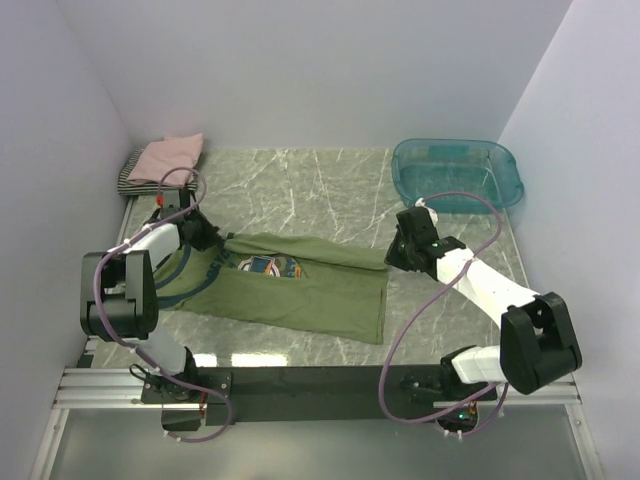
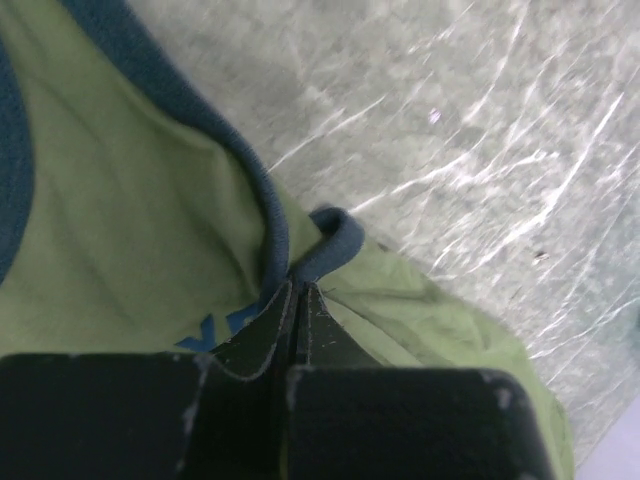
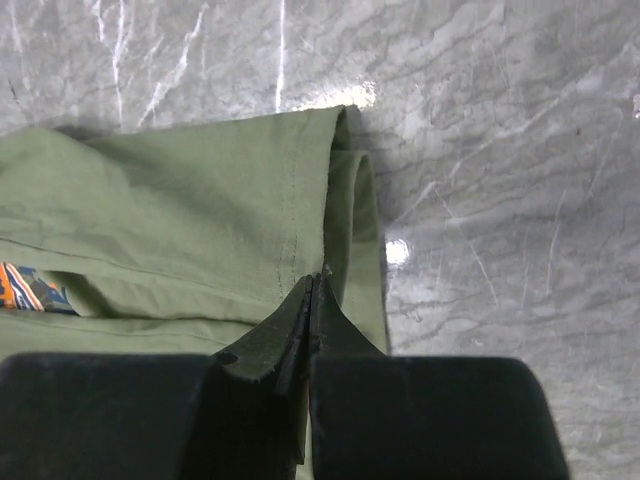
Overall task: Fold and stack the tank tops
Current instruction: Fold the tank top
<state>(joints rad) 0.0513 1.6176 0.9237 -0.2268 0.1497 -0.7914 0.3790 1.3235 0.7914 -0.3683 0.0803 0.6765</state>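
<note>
The black base rail [image 1: 320, 385] runs along the near edge. Beyond it the olive tank top [image 1: 300, 290] lies stretched across the marble table [image 1: 300, 185], with the left gripper [image 1: 205, 237] at its neck end and the right gripper [image 1: 393, 256] at its hem. Bare marble lies behind, reaching the pink tank top [image 1: 172, 155] folded on the striped tank top [image 1: 128, 172] far left and the teal tub [image 1: 458, 172] far right.

Left wrist: the jaws are pressed together, pinching the navy trim [image 2: 335, 235], with bare table to the right.

Right wrist: the jaws are closed on the doubled hem edge, with bare marble alongside.

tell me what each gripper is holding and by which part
Both hold the olive-green tank top: the left gripper pinches its navy-trimmed shoulder edge, the right gripper its hem.
</note>
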